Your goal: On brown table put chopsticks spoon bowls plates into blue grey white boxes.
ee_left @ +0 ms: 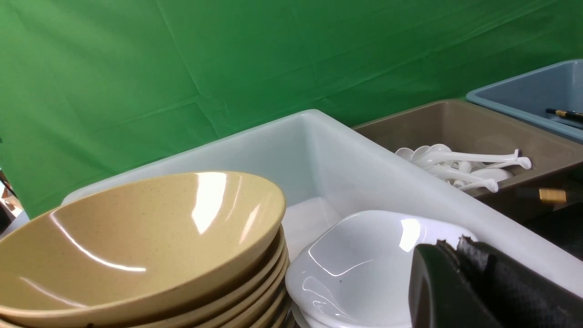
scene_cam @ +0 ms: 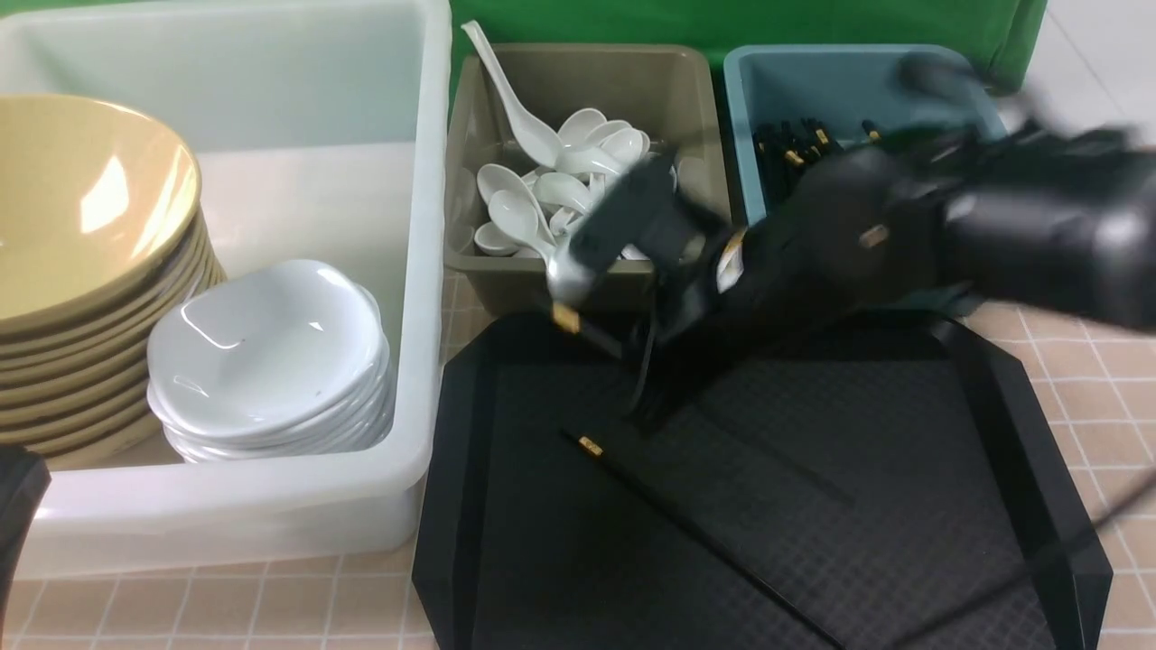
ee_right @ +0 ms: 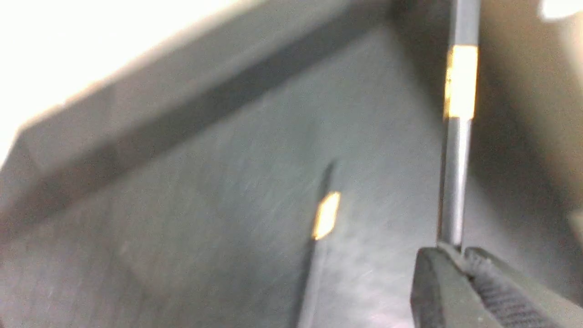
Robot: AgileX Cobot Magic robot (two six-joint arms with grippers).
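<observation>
My right gripper [scene_cam: 643, 357], blurred, hangs over the black tray and is shut on a black chopstick [scene_cam: 578, 327]; in the right wrist view the stick [ee_right: 453, 182] stands out of the closed tips [ee_right: 455, 251]. A second chopstick [scene_cam: 686, 515] lies on the tray and also shows in the right wrist view [ee_right: 319, 228]. The white box [scene_cam: 424, 271] holds stacked tan bowls [scene_cam: 81, 226] and white plates [scene_cam: 262, 352]. The grey box [scene_cam: 686, 90] holds spoons [scene_cam: 560, 190]. The blue box [scene_cam: 750, 99] holds chopsticks [scene_cam: 795, 149]. My left gripper [ee_left: 451, 243] is shut and empty beside the white box.
The black octagonal tray [scene_cam: 993, 451] with raised rims lies on the brown table [scene_cam: 1102, 397] in front of the grey and blue boxes. A green cloth [ee_left: 227, 54] hangs behind the boxes. One spoon handle [scene_cam: 492, 63] sticks up above the grey box's rim.
</observation>
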